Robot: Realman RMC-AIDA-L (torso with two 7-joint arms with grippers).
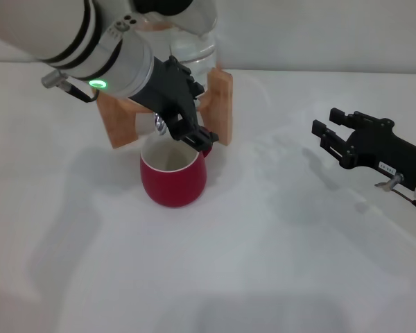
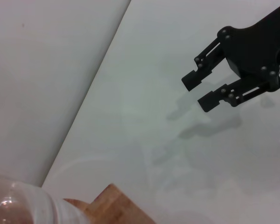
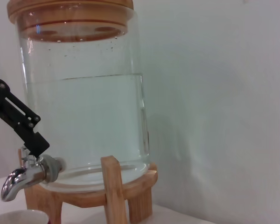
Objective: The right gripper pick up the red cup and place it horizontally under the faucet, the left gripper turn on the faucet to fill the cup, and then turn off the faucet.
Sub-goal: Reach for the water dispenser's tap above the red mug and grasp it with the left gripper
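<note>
The red cup stands upright on the white table, white inside, directly below the faucet. The chrome faucet sticks out of the clear water jar, which rests on a wooden stand. My left gripper, on the arm with the green light, is at the faucet above the cup. In the right wrist view a black part of the left gripper rests on top of the faucet. My right gripper hovers open and empty well to the cup's right, also in the left wrist view as the right gripper.
The jar is about two-thirds full of water under a wooden lid. A pale wall rises just behind the stand. White tabletop stretches in front of the cup and between the cup and the right gripper.
</note>
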